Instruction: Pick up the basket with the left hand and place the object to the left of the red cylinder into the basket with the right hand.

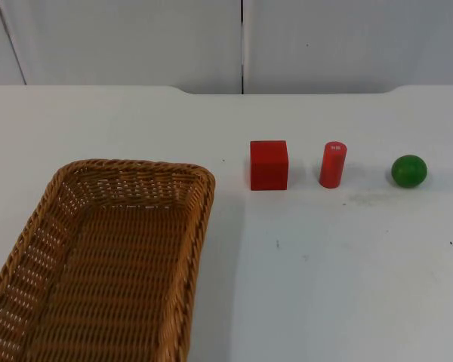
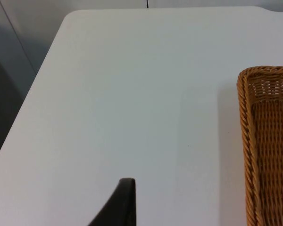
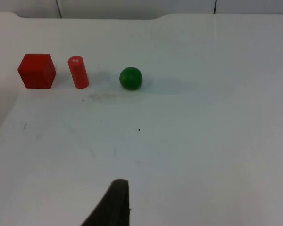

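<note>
A brown wicker basket (image 1: 106,256) stands on the white table at the front left. A red cube (image 1: 269,164) sits just left of the upright red cylinder (image 1: 333,164), and a green ball (image 1: 409,170) lies to the cylinder's right. My left gripper (image 2: 122,202) hangs over bare table beside the basket's corner (image 2: 269,141), well apart from it. My right gripper (image 3: 114,202) is over the table, far in front of the row of cube (image 3: 37,70), cylinder (image 3: 78,71) and ball (image 3: 131,77). Nothing is held.
The grey partition wall (image 1: 241,41) closes the table at the back. The table's left edge (image 2: 33,94) runs close to my left gripper. Bare white table (image 1: 325,271) stretches between the basket and the three objects.
</note>
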Robot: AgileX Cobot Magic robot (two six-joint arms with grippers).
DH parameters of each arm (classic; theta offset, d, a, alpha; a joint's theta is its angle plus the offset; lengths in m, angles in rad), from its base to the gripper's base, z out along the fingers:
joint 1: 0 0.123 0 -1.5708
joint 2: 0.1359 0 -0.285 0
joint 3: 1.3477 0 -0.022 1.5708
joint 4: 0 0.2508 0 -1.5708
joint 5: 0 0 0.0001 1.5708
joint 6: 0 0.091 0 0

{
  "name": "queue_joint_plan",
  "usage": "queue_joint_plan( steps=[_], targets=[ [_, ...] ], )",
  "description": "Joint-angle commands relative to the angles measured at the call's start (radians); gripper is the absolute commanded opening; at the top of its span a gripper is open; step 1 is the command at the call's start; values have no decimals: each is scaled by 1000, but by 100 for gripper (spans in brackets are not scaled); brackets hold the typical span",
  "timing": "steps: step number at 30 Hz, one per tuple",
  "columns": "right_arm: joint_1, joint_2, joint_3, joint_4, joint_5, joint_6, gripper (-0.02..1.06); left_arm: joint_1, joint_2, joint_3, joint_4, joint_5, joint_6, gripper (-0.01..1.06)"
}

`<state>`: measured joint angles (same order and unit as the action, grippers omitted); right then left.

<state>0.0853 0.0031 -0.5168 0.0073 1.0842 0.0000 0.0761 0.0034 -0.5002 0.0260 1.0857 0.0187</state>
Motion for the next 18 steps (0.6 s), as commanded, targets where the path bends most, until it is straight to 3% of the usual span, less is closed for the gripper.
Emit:
queue_joint_plan(
  steps=[1,18],
  targets=[
    [-6,-3,2,-1,-6,-9,105,-6,-3,6,10,-11,-10,105],
    [-6,-3,2,-1,-6,-9,105,-6,-3,6,10,-11,-10,105]
  ],
)
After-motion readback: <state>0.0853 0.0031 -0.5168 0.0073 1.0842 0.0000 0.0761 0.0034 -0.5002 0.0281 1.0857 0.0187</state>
